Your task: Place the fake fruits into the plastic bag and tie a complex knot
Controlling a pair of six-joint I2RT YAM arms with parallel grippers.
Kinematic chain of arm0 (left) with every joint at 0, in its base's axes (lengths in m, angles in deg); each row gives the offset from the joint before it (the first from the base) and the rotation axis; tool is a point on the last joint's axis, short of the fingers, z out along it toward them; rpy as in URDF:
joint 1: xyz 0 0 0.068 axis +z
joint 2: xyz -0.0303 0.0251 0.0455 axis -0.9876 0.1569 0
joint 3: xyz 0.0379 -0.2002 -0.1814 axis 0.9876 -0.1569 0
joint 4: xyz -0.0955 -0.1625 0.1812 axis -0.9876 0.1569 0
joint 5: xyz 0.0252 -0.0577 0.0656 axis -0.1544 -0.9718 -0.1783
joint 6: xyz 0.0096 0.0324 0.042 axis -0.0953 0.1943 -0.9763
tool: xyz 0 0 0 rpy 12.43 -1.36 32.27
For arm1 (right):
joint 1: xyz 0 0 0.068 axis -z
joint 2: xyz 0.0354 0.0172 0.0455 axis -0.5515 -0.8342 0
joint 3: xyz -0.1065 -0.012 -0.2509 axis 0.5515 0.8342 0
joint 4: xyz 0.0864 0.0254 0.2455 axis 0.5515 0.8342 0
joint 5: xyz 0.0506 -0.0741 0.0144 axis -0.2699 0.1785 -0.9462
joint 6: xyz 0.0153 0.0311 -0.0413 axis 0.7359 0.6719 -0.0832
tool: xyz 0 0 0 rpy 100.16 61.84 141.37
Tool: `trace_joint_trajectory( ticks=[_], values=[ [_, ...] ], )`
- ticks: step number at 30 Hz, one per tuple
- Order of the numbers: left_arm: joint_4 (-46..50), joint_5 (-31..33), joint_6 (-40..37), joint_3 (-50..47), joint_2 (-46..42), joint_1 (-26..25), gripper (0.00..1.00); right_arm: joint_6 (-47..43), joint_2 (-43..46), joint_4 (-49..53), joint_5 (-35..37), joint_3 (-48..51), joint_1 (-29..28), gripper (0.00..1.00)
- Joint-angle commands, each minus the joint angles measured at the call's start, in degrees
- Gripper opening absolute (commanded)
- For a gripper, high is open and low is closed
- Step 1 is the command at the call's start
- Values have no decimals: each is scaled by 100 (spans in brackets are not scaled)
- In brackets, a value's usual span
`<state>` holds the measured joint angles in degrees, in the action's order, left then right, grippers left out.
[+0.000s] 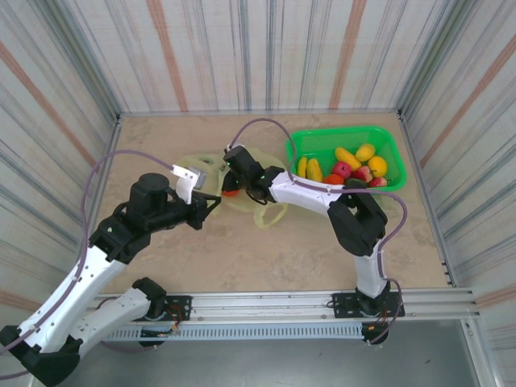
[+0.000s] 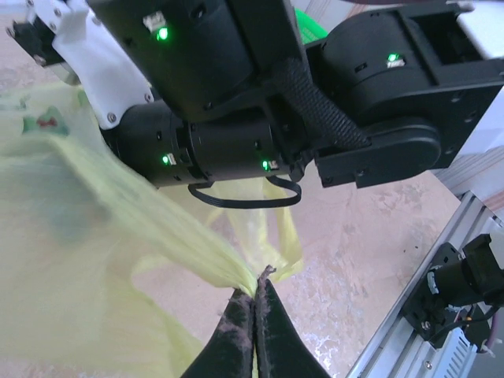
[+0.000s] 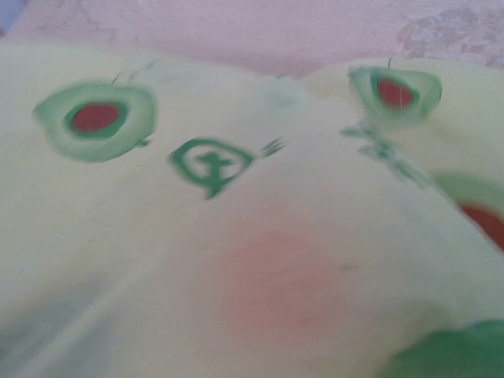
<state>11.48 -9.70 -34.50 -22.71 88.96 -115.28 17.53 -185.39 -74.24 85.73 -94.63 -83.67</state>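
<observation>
Reaching in from the near-left corner, the left arm was stretched high above the counter toward the middle, with its wrist held roughly level. The left fingers were shut tight on a twisted strand of the plastic bag, and the pale yellow film was drawn taut from the pinch toward the bag's body. The right arm was folded sharply: it was raised from its base, bent at the elbow just beside the green basket, and its forearm was laid leftward over the counter. The right fingers were thus pointed down at the bag, close to the left ones. Whether they were open or closed could not be told. A small red-orange fruit was seen at their tips, on the bag's edge. From the right wrist, the film's printed spots were viewed very near, and a pinkish patch was made out through it. The bag was partly lifted mid-counter between the two wrists. Most fake fruits, yellow, orange and red, were seen piled in the basket at the far right.
</observation>
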Motion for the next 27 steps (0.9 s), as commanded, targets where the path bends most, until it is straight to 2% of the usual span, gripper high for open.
trace_joint_trajectory(
  ticks=[1, 5, 11, 14, 17, 20, 22, 24, 27],
  values=[
    [134, 84, -135, 120, 7, 108, 0, 58, 145, -230, 83, 103, -8, 94],
    [134, 52, -90, 22, -12, 205, 0, -27, 399, -407, -321, 358, 32, 92],
    [33, 25, -14, -266, -8, 210, 0, -110, 865, -587, -833, 878, 58, 81],
    [-124, -124, 87, -420, 5, 207, 0, -21, 1129, -870, -1693, 1248, 125, 75],
    [-184, -161, 130, -479, 10, 212, 0, 123, 1429, -1142, -2227, 1656, 128, 62],
    [-197, -131, 112, -479, 22, 209, 0, 204, 1666, -927, -2068, 1842, 106, 34],
    [-205, -132, 104, -457, 56, 210, 0, 177, 1800, -817, -2135, 1936, 117, 25],
    [-212, -155, 103, -399, 109, 210, 0, 81, 2002, -740, -2219, 2045, 133, 22],
    [-158, -235, 62, -262, 227, 203, 0, -13, 2532, -716, -2418, 2285, 267, 24]
  ],
)
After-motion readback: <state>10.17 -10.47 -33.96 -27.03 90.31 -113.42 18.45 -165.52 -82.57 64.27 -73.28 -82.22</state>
